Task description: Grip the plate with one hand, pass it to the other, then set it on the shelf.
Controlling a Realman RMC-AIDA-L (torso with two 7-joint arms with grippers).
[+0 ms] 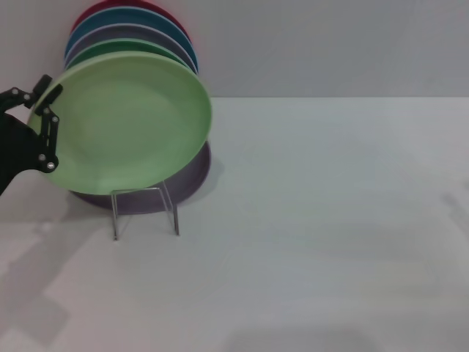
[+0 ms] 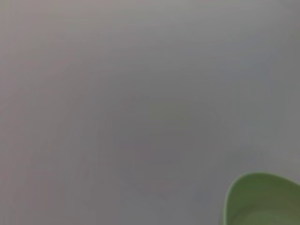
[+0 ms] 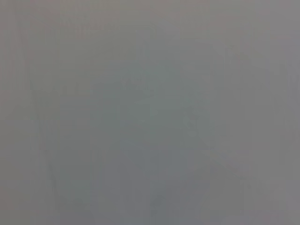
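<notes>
The pale mint-green plate (image 1: 128, 121) stands tilted, its face towards me, in front of the stack of coloured plates on the wire rack (image 1: 146, 211). My left gripper (image 1: 44, 121) comes in from the left edge and is shut on the plate's left rim. A part of the plate's rim also shows in the left wrist view (image 2: 262, 201). My right gripper is out of view, and the right wrist view shows only a plain grey surface.
Behind the mint plate stand a darker green plate (image 1: 124, 50), a lilac plate (image 1: 187, 180), a blue plate (image 1: 110, 29) and a red plate (image 1: 102, 10) in the rack. The white table (image 1: 330, 220) stretches to the right and front.
</notes>
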